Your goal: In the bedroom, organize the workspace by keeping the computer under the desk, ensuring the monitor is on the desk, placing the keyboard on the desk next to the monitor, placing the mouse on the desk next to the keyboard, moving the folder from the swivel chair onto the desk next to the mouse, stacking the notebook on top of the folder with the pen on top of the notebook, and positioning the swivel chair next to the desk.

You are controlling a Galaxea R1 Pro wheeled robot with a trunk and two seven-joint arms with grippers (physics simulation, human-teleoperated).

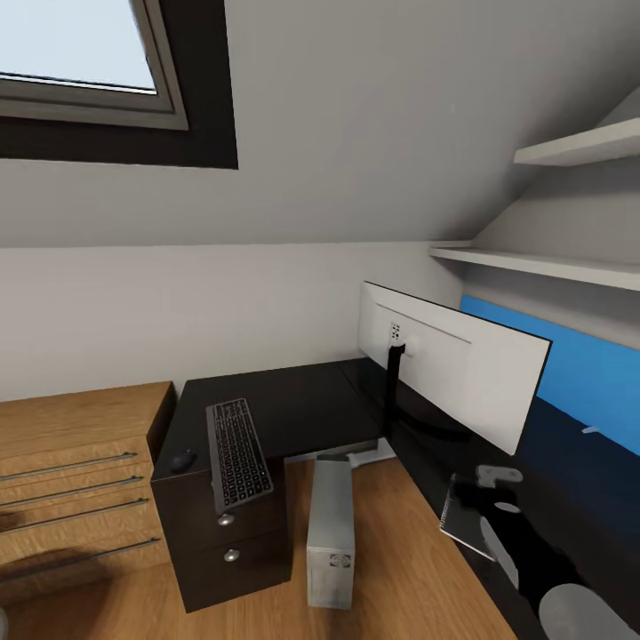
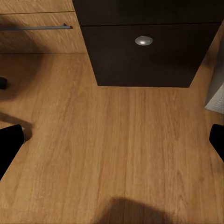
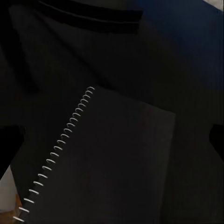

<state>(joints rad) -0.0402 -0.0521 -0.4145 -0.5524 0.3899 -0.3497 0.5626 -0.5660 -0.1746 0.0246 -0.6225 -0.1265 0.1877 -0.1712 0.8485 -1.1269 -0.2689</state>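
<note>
the right gripper (image 3: pixel 112 135) hovers spread over the notebook (image 3: pixel 107 163) on the desk (image 1: pixel 302 404); next it must descend and pinch. left gripper (image 2: pixel 112 137) hangs apart.

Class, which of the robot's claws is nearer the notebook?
Right. The right claw hangs open directly over the notebook at the desk edge; the left claw hangs over bare floor near the drawers.
</note>
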